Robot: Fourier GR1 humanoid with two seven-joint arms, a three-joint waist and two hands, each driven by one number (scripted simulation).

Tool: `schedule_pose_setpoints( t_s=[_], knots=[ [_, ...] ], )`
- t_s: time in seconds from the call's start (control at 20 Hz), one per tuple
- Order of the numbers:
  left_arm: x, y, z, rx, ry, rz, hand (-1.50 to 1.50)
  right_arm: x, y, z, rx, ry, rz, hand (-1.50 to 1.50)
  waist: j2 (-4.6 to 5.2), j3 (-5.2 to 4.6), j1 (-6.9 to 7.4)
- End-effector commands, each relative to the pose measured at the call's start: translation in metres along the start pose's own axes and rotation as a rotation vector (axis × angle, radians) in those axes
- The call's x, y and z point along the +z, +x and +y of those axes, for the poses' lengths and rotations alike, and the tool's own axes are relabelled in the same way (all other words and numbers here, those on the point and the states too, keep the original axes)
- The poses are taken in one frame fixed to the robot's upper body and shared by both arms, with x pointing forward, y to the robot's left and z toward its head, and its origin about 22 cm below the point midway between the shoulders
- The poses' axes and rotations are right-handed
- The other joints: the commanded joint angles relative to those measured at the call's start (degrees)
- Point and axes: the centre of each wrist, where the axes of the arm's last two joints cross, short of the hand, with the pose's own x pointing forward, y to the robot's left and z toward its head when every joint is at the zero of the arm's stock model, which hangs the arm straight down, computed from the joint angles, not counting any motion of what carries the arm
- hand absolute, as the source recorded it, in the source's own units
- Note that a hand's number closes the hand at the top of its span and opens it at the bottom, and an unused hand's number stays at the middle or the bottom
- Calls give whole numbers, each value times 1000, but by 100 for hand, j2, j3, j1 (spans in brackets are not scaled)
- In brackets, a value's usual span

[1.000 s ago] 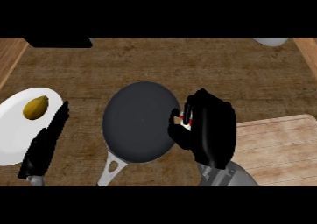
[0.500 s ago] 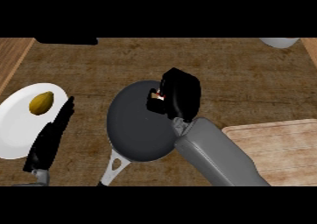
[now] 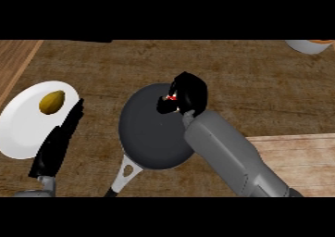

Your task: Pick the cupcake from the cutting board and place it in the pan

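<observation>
Head view, sole view. Item: dark round metal pan (image 3: 153, 139) with a pale grey handle running to the lower edge, at the centre of the frame on the brown wood-grain table (image 3: 252, 78). Item: right hand (image 3: 187, 92), black, on a grey forearm rising from the lower right, placed over the pan's upper right rim; its fingers are curled round a small object. Item: cupcake (image 3: 171, 98), seen only as a red and pale speck between the curled fingers, mostly hidden; held above or at the pan's upper edge, whether it touches the pan cannot be told. Item: light wooden cutting board (image 3: 300, 157), right edge of the frame, part covered by the forearm, no cupcake on its visible part. Item: left hand (image 3: 59, 139), black, fingers straight, resting at lower left across the rim of a round white plate (image 3: 20, 125). Item: small olive-yellow oval food piece (image 3: 52, 102) on the plate's upper part. Item: pale round vessel (image 3: 308, 46), upper right corner, cut by the frame. Progress, as judged: pick-up from the board done, carry to the pan done; release into the pan and withdrawal of the hand left.
</observation>
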Motion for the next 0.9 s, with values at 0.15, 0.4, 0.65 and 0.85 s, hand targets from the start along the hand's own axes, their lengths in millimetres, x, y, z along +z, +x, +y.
schedule_pose_setpoints(
  t_s=[0.15, 0.4, 0.65, 0.85],
  knots=[
    [-5, 9, 1, -9, -27, -22, 0, -11, -27, 8, -341, 58, 129, -150, 57, 16, 183],
    [-5, 4, -12, 7, -32, -15, 0, -14, -3, -2, -461, -121, -29, -150, 11, 7, 118],
    [-3, -5, 3, 1, -1, 8, 0, -20, -9, -4, -596, -318, -3, -150, -36, 2, -39],
    [4, -9, 12, 5, 28, 41, 0, -17, -29, 3, -692, -447, 74, -150, -99, 0, -247]
  ],
)
